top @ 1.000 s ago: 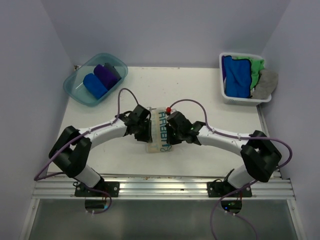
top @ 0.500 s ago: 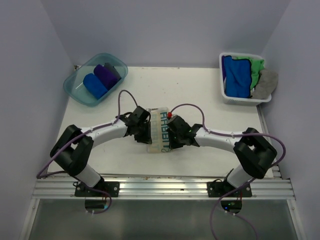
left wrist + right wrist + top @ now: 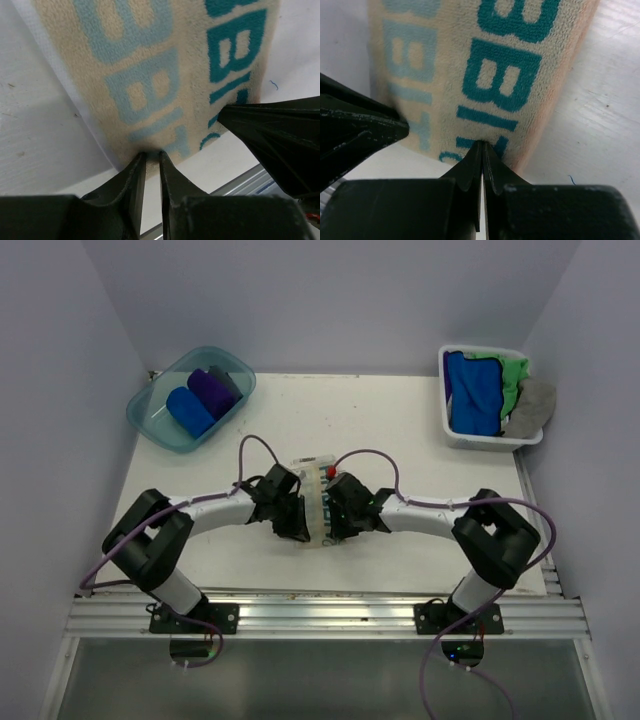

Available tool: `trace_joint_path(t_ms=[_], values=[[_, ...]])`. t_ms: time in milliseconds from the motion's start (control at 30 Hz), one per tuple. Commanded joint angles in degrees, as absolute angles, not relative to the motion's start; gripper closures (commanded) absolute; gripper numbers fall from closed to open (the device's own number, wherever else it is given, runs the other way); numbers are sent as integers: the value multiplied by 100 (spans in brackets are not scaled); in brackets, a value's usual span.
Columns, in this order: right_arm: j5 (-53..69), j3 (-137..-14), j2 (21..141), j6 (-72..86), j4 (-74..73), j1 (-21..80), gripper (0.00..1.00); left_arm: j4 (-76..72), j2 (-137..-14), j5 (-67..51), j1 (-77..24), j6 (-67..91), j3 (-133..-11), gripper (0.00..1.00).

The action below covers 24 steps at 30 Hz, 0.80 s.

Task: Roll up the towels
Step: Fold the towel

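At the left of your table [image 3: 400, 430], the tub [image 3: 142, 420] holds a blue roll [image 3: 188, 410] and a purple roll [image 3: 212, 390] (a grey one seems tucked behind them). Mid-table, your left gripper [image 3: 151, 155] has its fingers drawn nearly together on the near hem of the cream towel [image 3: 165, 75], a folded strip lying lettering-up between the two arms. Your right gripper [image 3: 482, 146] is shut but empty at the same hem, just beside the left. At far right, the basket [image 3: 480, 443] has a blue towel [image 3: 470, 390], a green towel [image 3: 515, 373] and a grey towel [image 3: 535, 405] lying loose and unrolled. By the look of it, you are at the start of the roll on the cream towel: the hem is not gripped and no full turn is visible yet. The next move calls for both grippers to take hold of the hem, before the wrists lift and curl it away from you together, at an even pace, so the strip winds straight rather than into a cone.
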<state>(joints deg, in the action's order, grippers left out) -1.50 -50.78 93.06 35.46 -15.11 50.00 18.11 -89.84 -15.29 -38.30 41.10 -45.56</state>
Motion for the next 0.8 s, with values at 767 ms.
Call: trace_joint_path(t_ms=[767], values=[[-563,-4544,8499,3770,-1784,5027,61,2101,-8358,-976,-3858,4236,-4096,55]])
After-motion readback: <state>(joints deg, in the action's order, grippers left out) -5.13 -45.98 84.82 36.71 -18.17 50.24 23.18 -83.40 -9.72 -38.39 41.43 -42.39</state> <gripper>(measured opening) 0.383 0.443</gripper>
